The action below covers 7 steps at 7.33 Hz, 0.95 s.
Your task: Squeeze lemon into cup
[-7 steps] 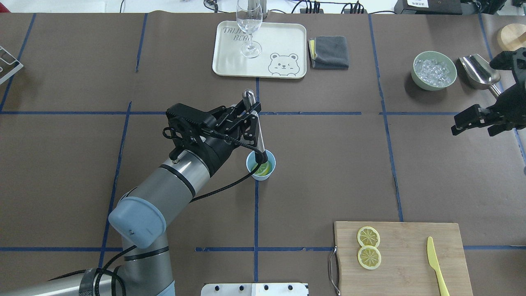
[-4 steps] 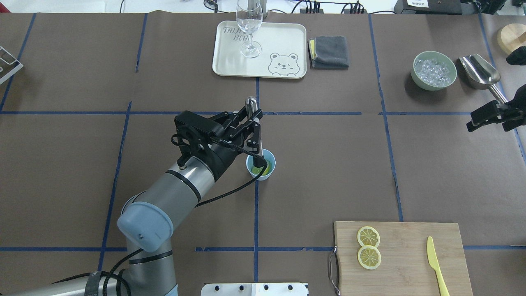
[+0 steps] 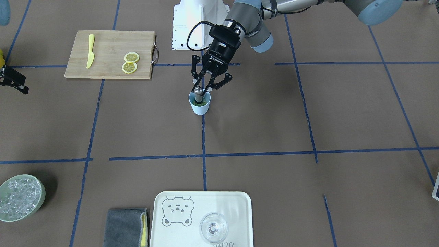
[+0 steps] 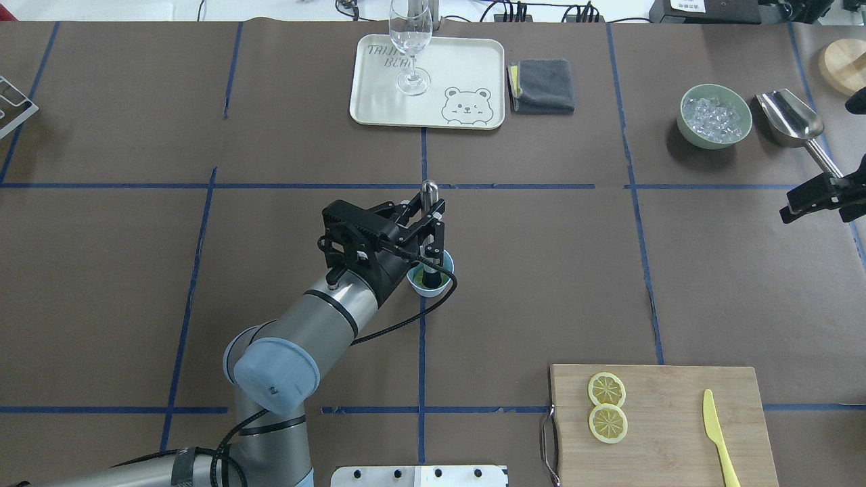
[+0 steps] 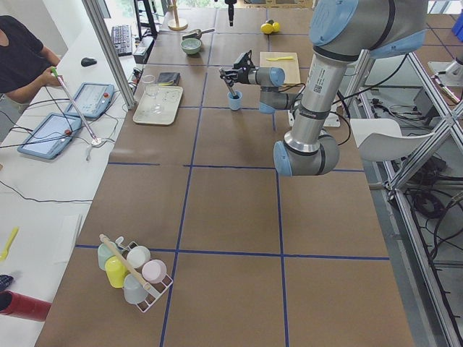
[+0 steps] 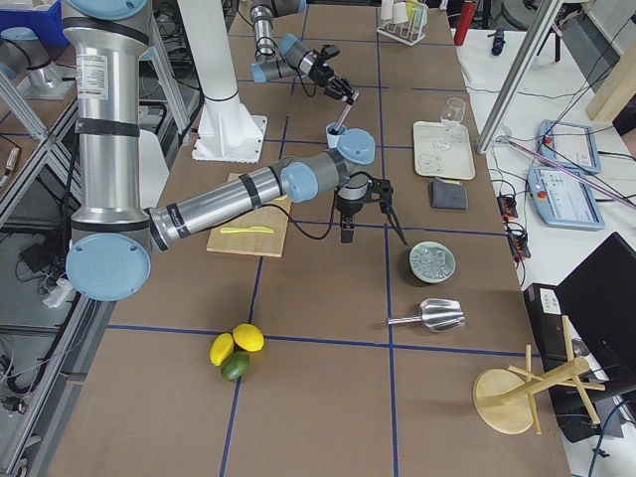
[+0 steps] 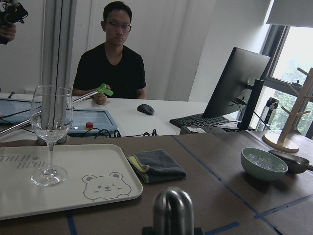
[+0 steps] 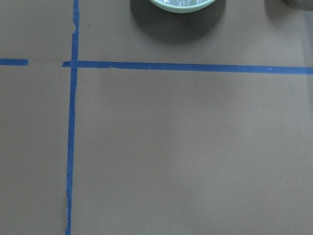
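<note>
Forearm [image 4: 325, 318] extended forward; left claw [image 4: 427, 220] level, clamped on upright muddler [image 4: 428, 193] standing in cup [image 3: 200, 108]; right claw [image 6: 374, 238] spread, empty.

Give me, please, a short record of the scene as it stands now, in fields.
left gripper: shut on the muddler, held upright over the cup
muddler: lower end down inside the cup
lemon: in the cup, mostly hidden
right gripper: open, empty, off to the side near the scoop
cutting board: two spare slices and a yellow knife
</note>
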{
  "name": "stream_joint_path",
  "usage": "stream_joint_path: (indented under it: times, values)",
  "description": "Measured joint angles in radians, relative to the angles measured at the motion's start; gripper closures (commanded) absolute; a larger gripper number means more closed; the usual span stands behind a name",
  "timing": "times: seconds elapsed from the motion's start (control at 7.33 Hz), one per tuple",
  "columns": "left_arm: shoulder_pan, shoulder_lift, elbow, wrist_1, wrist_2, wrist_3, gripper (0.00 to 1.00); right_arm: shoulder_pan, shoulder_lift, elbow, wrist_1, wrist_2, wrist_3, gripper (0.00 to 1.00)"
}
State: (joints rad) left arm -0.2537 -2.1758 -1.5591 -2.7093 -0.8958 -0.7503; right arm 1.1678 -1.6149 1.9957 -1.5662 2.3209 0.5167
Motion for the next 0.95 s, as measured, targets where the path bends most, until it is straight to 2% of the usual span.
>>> stream_joint_path:
  times: [0.68,0.95]
  values:
    - [0.006,-0.003,0.026,-0.004,0.0,-0.001,1.0,0.001,-0.004,0.001,0.0,0.0,-0.005,0.0]
    - [0.008,0.004,0.003,-0.003,-0.001,0.013,1.0,0.001,-0.002,0.003,0.0,0.0,-0.004,0.0]
